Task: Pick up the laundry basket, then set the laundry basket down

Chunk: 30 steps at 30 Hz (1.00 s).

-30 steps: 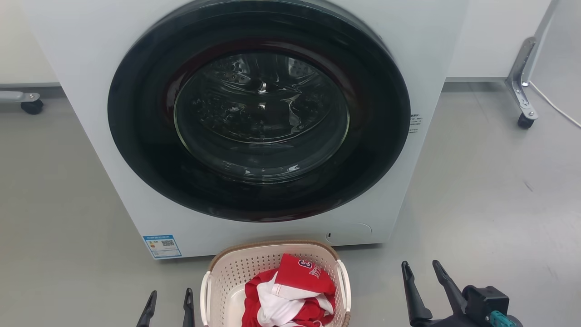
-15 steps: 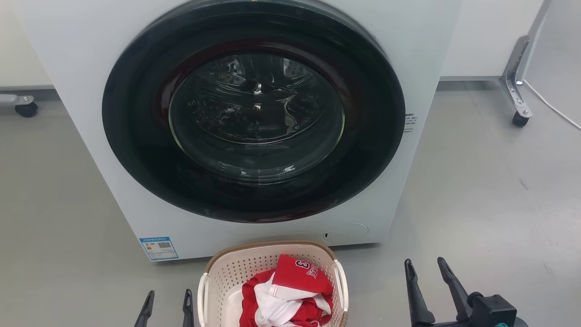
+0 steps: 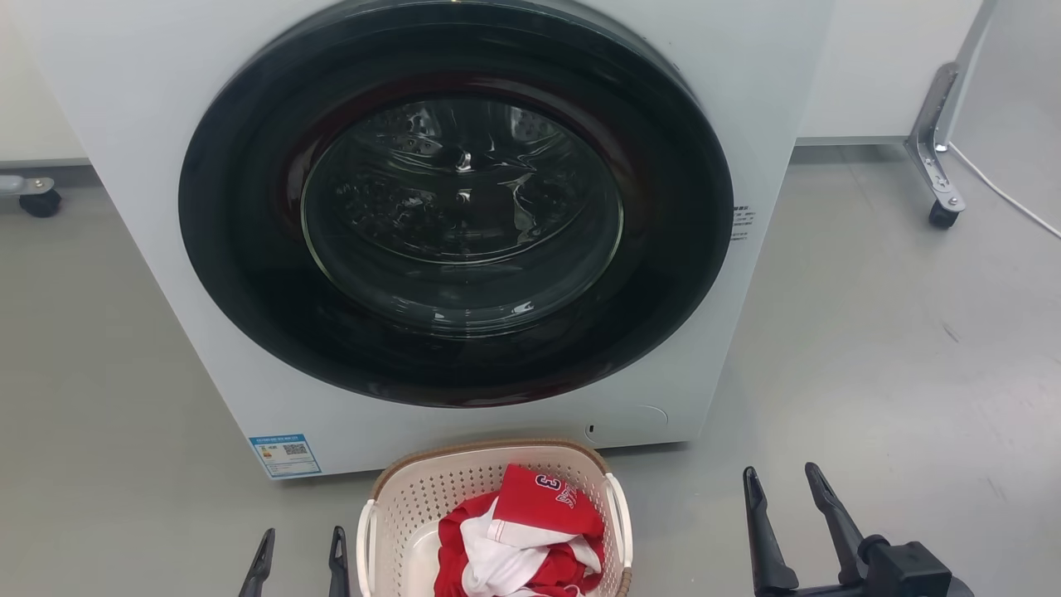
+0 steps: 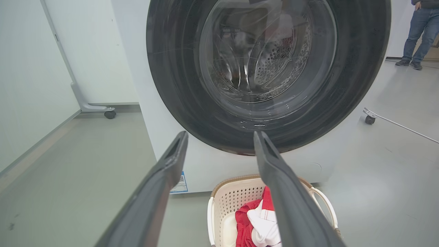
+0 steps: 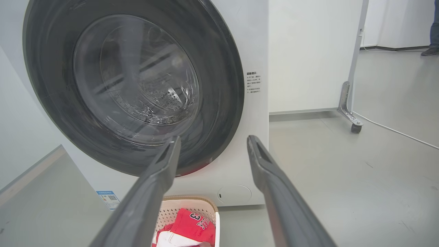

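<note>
1. The laundry basket [image 3: 406,506], at six o'clock: matt cream perforated plastic with a brown woven-look rim.
2. The clothes [image 3: 530,531] inside: soft red and white cloth.
3. The washing machine [image 3: 141,166]: smooth white casing and a glossy dark glass door [image 3: 460,207].
4. The floor [image 3: 870,348]: smooth grey with a faint sheen.

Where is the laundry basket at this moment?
In the head view the laundry basket stands on the floor at bottom centre, before the washing machine, between the left gripper and right gripper.

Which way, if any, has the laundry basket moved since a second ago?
No. The laundry basket sits the same against the blue sticker on the washing machine; both slid left together, so the camera moved.
</note>
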Available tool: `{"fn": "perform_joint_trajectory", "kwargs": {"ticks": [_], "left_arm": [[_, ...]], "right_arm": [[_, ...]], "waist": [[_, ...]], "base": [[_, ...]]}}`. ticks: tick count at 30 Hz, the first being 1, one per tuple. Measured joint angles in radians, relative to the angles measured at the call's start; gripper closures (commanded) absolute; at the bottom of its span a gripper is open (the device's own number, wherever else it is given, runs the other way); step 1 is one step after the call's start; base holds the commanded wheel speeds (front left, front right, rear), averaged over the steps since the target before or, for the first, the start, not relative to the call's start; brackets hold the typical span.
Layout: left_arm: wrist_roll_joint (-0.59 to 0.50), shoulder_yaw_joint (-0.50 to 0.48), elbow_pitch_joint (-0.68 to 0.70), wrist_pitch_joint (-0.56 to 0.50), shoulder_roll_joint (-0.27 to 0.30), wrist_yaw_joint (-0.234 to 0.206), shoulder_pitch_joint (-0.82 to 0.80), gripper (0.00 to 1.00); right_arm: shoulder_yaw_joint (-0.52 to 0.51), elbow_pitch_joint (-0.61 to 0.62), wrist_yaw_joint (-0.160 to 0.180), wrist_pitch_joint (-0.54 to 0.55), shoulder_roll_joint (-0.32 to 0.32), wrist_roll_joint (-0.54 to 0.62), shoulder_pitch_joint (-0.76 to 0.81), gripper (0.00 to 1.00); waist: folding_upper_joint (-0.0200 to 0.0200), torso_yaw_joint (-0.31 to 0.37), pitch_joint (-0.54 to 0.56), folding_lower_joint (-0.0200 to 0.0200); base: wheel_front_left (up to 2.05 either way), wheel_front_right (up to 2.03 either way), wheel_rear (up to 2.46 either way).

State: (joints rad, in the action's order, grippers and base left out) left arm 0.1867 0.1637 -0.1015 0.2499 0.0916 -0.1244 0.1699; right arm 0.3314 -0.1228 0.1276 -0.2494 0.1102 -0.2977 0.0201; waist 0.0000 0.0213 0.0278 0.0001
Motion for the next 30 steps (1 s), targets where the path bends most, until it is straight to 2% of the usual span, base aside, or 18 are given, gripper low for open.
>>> {"fn": "perform_joint_trajectory", "kwargs": {"ticks": [1,2,8,13,30], "left_arm": [[-0.002,-0.001,0.001,0.0,-0.001,0.0,0.003,0.0],[-0.005,-0.001,0.004,0.0,-0.001,0.0,0.003,1.0],[-0.003,0.008,-0.053,-0.002,-0.002,0.001,0.007,1.0],[0.026,0.0,-0.059,-0.012,-0.003,0.011,0.006,1.0],[0.272,-0.049,-0.085,-0.08,-0.009,0.053,-0.024,1.0]], "right_arm": [[-0.001,0.005,0.0,0.0,-0.001,0.001,0.003,0.0],[-0.003,0.01,0.0,0.0,-0.002,0.001,0.009,1.0],[0.003,-0.052,0.0,0.003,-0.004,-0.002,0.044,1.0],[-0.016,-0.054,-0.007,0.014,-0.007,-0.038,0.051,1.0],[-0.095,-0.076,-0.049,0.082,-0.017,-0.264,0.029,1.0]], "waist": [[0.0,0.001,-0.001,0.0],[0.0,0.001,-0.001,0.0],[0.0,0.002,-0.002,0.0001],[0.0,0.001,-0.003,0.0001],[0.0001,-0.003,-0.008,0.0001]], "base": [[0.0,0.0,0.0],[0.0,0.0,0.0],[0.0,0.0,0.0],[0.0,0.0,0.0],[0.0,0.0,0.0]]}}
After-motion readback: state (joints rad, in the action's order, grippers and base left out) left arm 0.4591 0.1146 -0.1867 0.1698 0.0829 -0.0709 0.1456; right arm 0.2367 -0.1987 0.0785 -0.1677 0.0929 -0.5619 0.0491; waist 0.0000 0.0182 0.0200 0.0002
